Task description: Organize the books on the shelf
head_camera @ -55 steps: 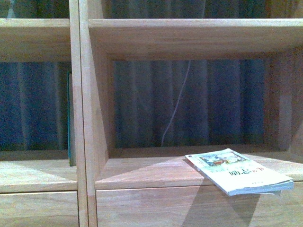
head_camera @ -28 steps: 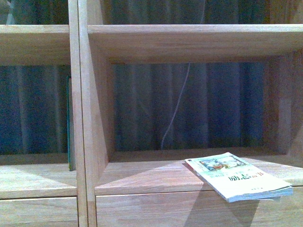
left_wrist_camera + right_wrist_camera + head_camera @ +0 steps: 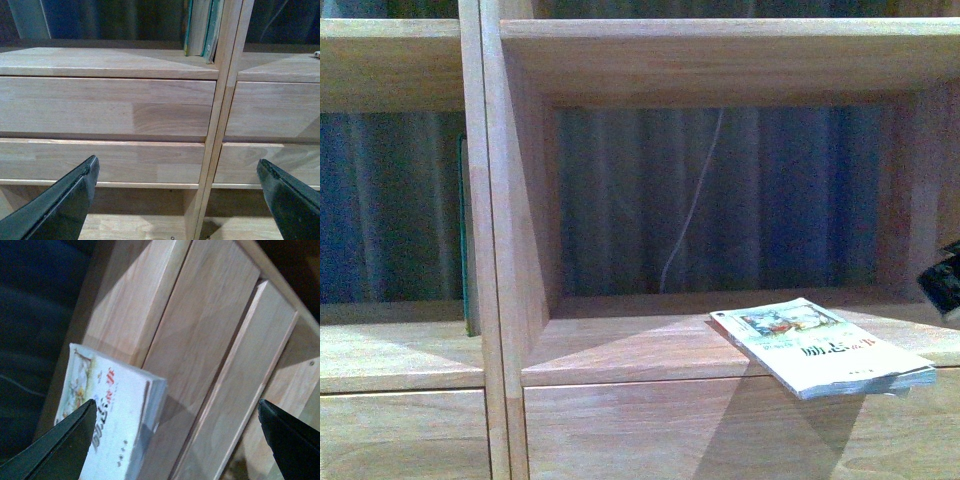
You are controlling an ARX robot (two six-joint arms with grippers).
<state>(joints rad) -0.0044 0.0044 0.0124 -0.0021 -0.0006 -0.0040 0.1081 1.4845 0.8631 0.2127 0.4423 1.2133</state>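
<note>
Right gripper point(image 3: 176, 407) stood wide open and empty, just off the right side of the light-wood shelf point(image 3: 720, 60). In its wrist view one finger point(image 3: 65, 440) overlapped the pale illustrated paperback point(image 3: 820, 350), and contact could not be told. Left gripper point(image 3: 177, 165) was likewise spread wide and held nothing, set low and facing the drawer fronts point(image 3: 105, 105) of the left column. Paperback lay flat and skewed on the floor of the right-hand cubby, cover up, its near end overhanging the front edge above a drawer front. Slim dark-green book point(image 3: 466, 240) stood upright in the left cubby, close against the central divider point(image 3: 495, 250). Judged step: right arm approaching to take the paperback. Notes for doing it well: the overhang looked like the only place where a finger could get underneath, so one jaw should go below it and one above before closing. Aim near the spine side, since a thin paperback would likely sag or fan if pinched by loose pages. Come in level with the board: too low risks striking the drawer front, and a pushing approach risks sliding the book deeper. Lift clear before turning it upright.
</note>
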